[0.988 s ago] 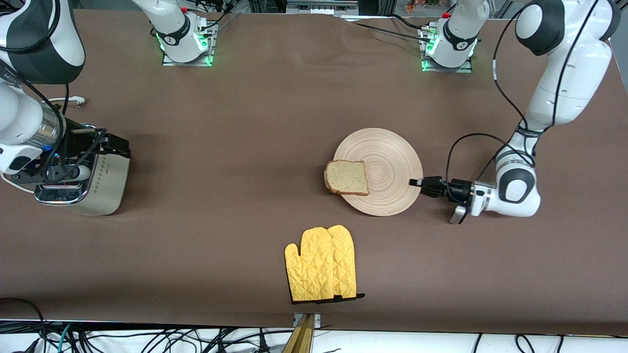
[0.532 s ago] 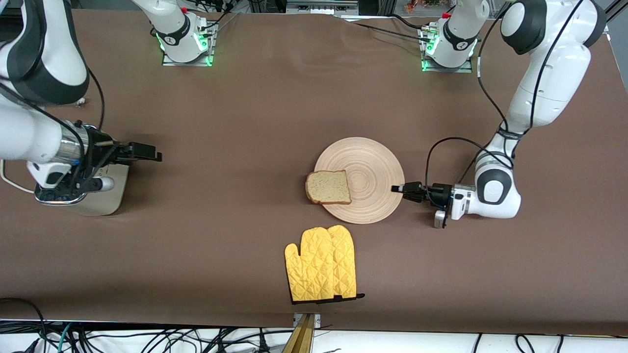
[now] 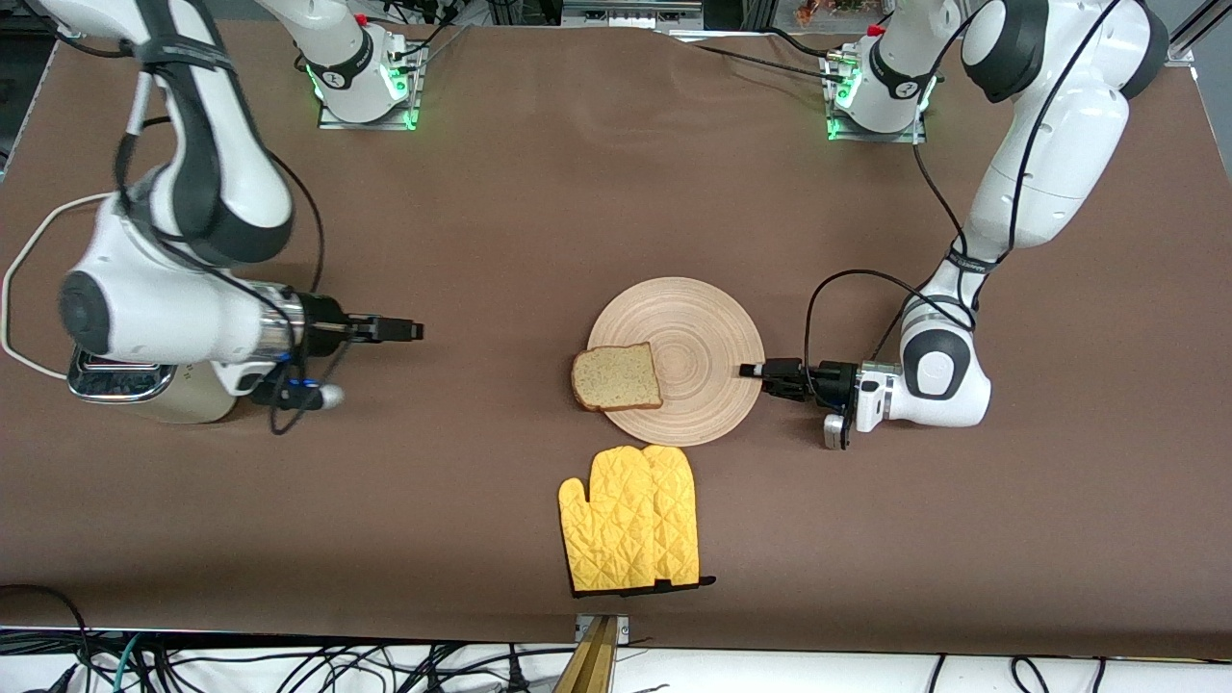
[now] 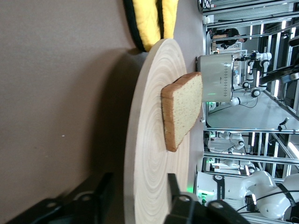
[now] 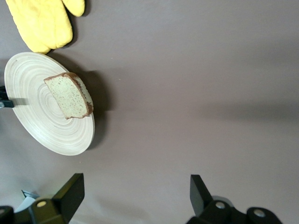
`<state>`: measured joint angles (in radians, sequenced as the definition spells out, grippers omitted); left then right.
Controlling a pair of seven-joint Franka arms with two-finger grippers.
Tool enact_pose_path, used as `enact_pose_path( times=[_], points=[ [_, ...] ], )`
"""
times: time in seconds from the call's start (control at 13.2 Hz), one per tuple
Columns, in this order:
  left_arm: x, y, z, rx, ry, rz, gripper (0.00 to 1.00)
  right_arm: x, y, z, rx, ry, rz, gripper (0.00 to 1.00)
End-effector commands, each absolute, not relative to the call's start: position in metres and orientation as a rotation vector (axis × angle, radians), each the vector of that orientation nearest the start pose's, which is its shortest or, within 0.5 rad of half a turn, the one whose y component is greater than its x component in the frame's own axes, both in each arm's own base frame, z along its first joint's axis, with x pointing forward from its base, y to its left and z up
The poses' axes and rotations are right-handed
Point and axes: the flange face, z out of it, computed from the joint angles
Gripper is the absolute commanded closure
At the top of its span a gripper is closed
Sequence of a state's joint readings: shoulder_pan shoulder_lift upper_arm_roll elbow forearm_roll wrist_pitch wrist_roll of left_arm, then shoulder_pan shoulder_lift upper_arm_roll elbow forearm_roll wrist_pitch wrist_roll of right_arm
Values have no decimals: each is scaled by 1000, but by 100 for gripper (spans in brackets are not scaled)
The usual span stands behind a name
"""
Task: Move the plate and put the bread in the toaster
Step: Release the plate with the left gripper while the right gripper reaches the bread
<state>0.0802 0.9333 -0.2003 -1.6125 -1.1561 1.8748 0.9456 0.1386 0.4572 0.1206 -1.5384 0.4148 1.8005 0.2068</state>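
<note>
The light wooden plate (image 3: 698,337) lies mid-table with the bread (image 3: 616,377) on its edge toward the right arm's end. My left gripper (image 3: 754,371) is opening at the plate's rim at the left arm's end. In the left wrist view its jaws straddle the rim, my left gripper (image 4: 138,181) letting go of the plate (image 4: 149,140) with the bread (image 4: 182,109) ahead. My right gripper (image 3: 412,330) is open and empty, high over bare table between toaster and plate. The cream toaster (image 3: 188,406) stands at the right arm's end, mostly hidden under that arm. The right wrist view shows my right gripper (image 5: 135,183), the plate (image 5: 37,128) and the bread (image 5: 70,96).
A yellow oven mitt (image 3: 630,520) lies just nearer to the front camera than the plate, almost touching its rim. The toaster's white cord (image 3: 19,269) loops at the right arm's end of the table.
My left gripper has carried the plate with the bread toward the right arm's end and nearer the mitt. My right gripper has left the toaster and swung toward the table's middle.
</note>
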Motion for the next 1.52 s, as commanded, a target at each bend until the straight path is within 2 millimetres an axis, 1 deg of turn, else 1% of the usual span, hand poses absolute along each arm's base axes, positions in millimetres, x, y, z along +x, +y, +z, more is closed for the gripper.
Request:
enact_pose_path(
  times=[0.0,0.08,0.15,0.23,0.3,0.38,0.46,0.53,0.61,0.68,0.76,0.84,0.91,0.99,1.06,1.14,1.22,1.29,1.37,1.44],
  points=[
    [637,-103,123,1990,-347,-67,0,637,231,357,-2718,109,385,0],
    [643,-82,147,2051,-425,-54,0,638,246,345,-2720,99,361,0],
    [650,-56,171,2118,-503,-41,0,639,259,328,-2725,95,337,0],
    [652,-40,190,2178,-580,-57,0,638,276,315,-2703,101,317,0],
    [653,-29,212,2224,-610,-80,0,639,289,304,-2666,129,300,0],
    [653,-12,240,2286,-642,-117,0,639,299,293,-2650,140,286,0],
    [651,5,274,2360,-672,-149,0,639,306,284,-2651,129,264,0],
    [651,11,308,2451,-669,-183,0,638,314,276,-2654,118,246,0],
    [652,13,336,2556,-688,-227,0,636,324,269,-2657,107,234,0],
    [652,6,369,2660,-709,-279,0,634,331,261,-2659,102,223,0],
    [648,-10,401,2756,-692,-350,0,634,335,255,-2661,105,204,0],
    [644,-30,437,2851,-636,-388,0,634,339,251,-2662,108,182,0],
    [635,-47,471,2974,-527,-407,0,633,345,247,-2661,107,162,0],
    [626,-70,500,3102,-412,-379,0,633,347,244,-2661,107,150,0],
    [619,-86,531,3196,-299,-294,0,631,352,239,-2652,105,158,0],
    [608,-98,557,3219,-197,-222,0,635,355,236,-2627,124,165,0],
    [602,-102,571,3227,-133,-178,0,637,358,233,-2599,134,171,0],
    [602,-98,576,3190,-116,-170,0,641,360,229,-2577,119,167,0],
    [603,-94,577,3161,-111,-174,0,643,364,226,-2549,136,171,0],
    [604,-85,582,3163,-93,-153,0,648,365,222,-2535,135,164,0]
  ],
)
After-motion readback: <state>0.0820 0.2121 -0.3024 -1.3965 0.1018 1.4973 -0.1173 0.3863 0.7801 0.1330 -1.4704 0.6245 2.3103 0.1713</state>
